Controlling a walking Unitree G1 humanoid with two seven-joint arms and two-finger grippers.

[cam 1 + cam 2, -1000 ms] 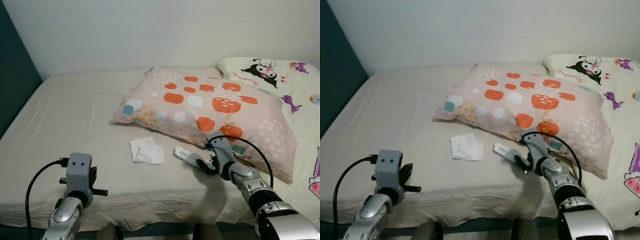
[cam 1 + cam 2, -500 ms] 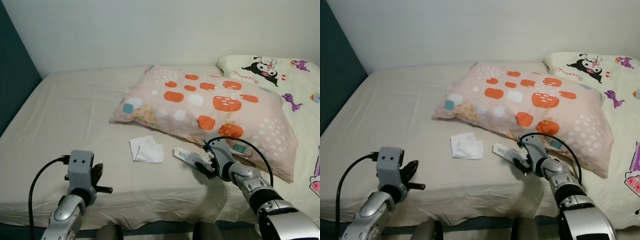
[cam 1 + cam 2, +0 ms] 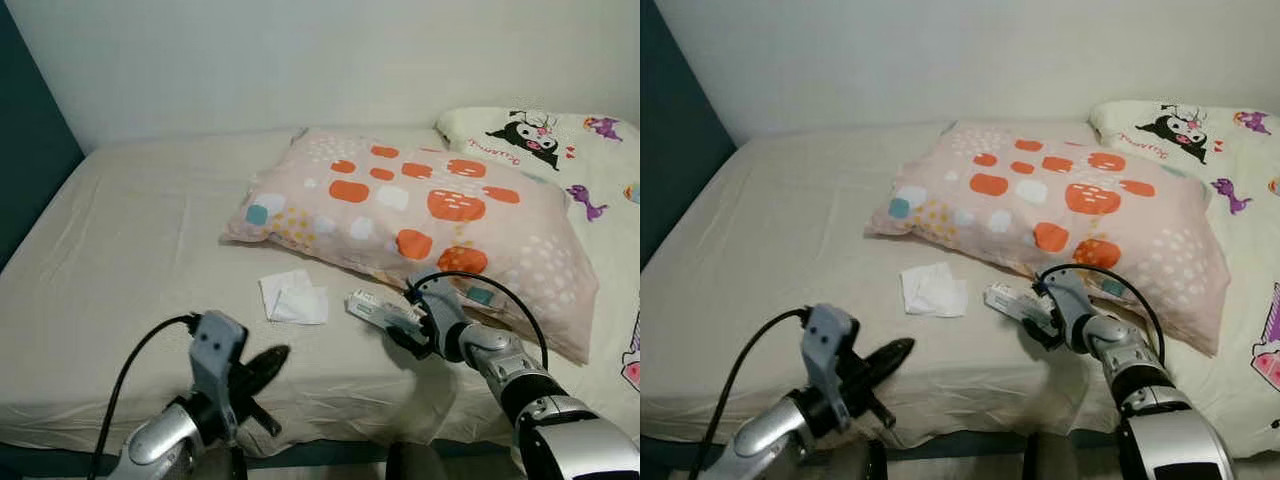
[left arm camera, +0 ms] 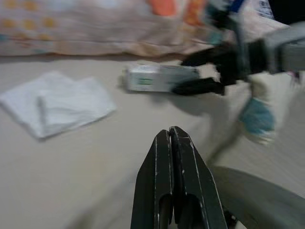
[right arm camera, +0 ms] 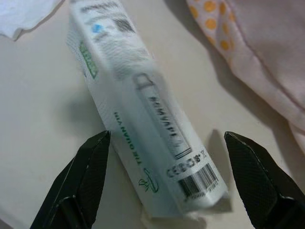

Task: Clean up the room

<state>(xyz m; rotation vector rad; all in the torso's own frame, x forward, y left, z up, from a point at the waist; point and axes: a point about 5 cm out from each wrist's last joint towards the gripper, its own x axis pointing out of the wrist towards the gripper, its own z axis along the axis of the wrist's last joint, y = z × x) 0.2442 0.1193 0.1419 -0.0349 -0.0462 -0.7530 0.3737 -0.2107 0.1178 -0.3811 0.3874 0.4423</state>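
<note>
Your cream-sheeted bed (image 3: 130, 230) fills a corner of pale wall (image 3: 300, 60), a spotted pink pillow (image 3: 420, 215) lying across it. On the sheet before the pillow, a long white-and-green printed carton (image 5: 143, 114) lies between your right gripper's (image 5: 167, 183) wide-spread fingers, untouched, with a crumpled white tissue (image 3: 293, 298) nearby. Your left gripper (image 4: 174, 143), fingers pressed together and empty, hovers at the near edge.

On bed (image 3: 120, 230): pillow (image 3: 420, 215) behind; tissue (image 3: 293, 298) left of box (image 3: 383, 310), both in front of pillow. Right gripper (image 3: 402, 327) at box; left gripper (image 3: 262, 362) near front edge.

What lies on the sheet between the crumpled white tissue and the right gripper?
A long white box lies between the tissue and the right gripper, its near end between the open fingers, as the right wrist view shows.
</note>
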